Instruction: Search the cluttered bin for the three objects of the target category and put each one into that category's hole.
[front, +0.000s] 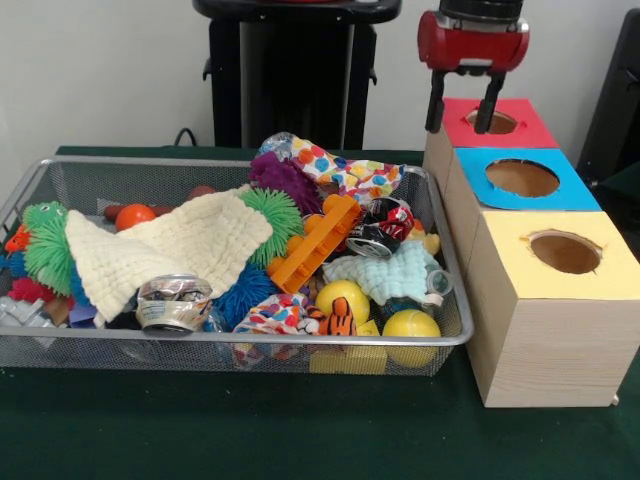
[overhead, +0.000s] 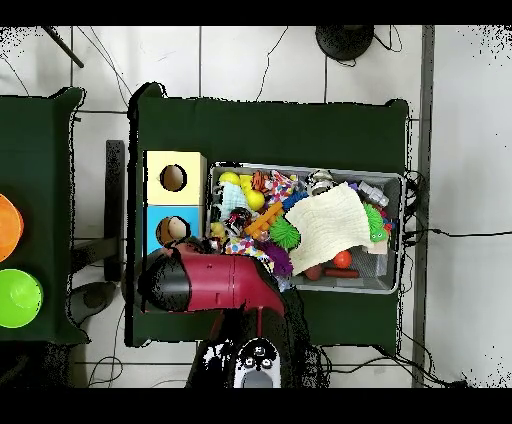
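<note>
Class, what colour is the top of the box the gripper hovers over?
Red top, under the gripper; clearest in the front view.

Bright, even light — soft shadows.

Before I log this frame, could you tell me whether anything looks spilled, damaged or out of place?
Nothing is spilled: the clutter stays inside the wire bin. One oddity: the yellow box's hole has a ragged, torn-looking rim, unlike the neater blue box's hole. The gripper hangs open and empty over the red box.
</note>
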